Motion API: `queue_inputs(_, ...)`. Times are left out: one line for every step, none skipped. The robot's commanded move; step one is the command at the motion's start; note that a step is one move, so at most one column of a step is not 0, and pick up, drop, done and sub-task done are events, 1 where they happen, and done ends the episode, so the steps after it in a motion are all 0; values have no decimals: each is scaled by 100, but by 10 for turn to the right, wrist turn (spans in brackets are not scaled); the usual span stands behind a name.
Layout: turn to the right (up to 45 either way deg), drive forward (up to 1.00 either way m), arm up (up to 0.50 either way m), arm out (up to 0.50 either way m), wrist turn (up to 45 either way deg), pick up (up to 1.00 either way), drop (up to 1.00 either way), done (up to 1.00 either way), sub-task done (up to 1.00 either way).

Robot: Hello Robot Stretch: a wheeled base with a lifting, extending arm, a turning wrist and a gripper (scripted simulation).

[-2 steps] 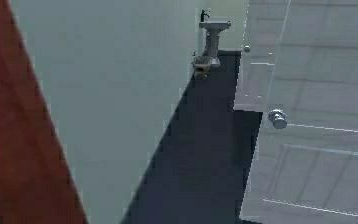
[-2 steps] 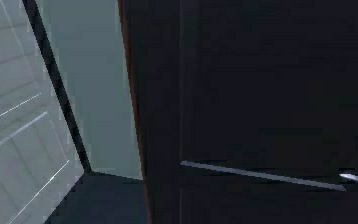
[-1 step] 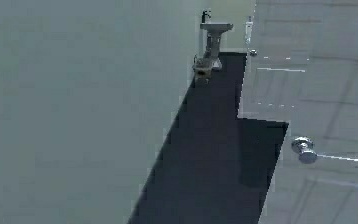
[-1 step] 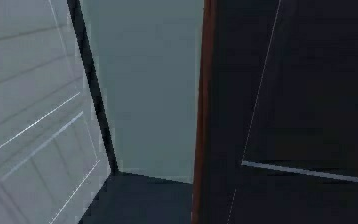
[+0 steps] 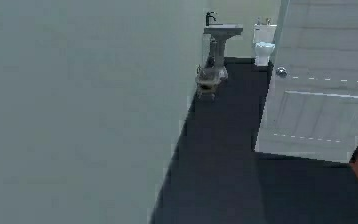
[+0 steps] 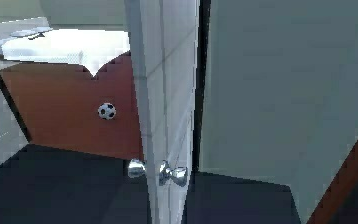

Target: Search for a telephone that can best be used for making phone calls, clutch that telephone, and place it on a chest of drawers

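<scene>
In the arm side view a bed [image 6: 67, 50] with white bedding stands beyond an open door. A small dark flat thing [image 6: 29, 34] lies on the bedding near its upper left; what it is cannot be made out. A black-and-white ball [image 6: 107, 111] lies on the reddish-brown floor in front of the bed.
A pale wall [image 5: 77, 110] covers the forward view's left. A dark floor strip [image 5: 222, 150] runs ahead to a pedestal sink [image 5: 219, 45] and a white toilet [image 5: 263, 45]. A white panelled door [image 5: 322, 80] stands at the right. In the arm side view a door's edge with silver knobs [image 6: 165, 172] stands close.
</scene>
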Motion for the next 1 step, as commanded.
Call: queue_inputs(120,0,0,0,0,0,0,0,0)
